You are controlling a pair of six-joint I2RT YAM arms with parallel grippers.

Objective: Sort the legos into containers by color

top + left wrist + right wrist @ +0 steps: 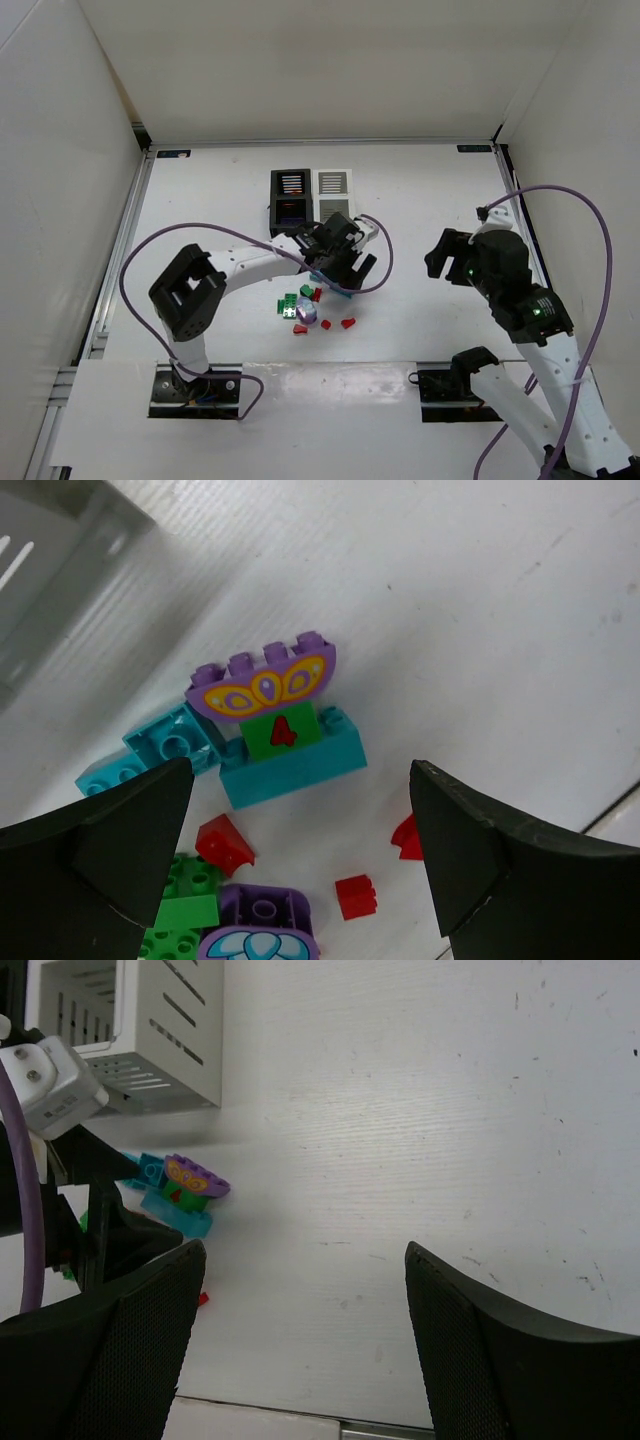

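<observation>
The legos lie in a loose cluster (308, 308) near the table's middle. In the left wrist view I see a teal brick (290, 758) topped by a green piece with a red mark (281, 730) and a purple petal piece (265, 685). Small red pieces (225, 842), a green brick (185, 920) and a purple piece (262, 925) lie nearer. My left gripper (348, 270) (300, 870) hangs open and empty over them. The black bin (289, 198) and white bin (334, 190) stand side by side behind. My right gripper (447, 256) (300, 1340) is open and empty over bare table to the right.
The white bin (150, 1030) and the teal and purple stack (182, 1188) show at the upper left of the right wrist view, with the left arm's wrist (45, 1085) beside them. White walls enclose the table; a raised white strip (330, 378) runs along the near edge.
</observation>
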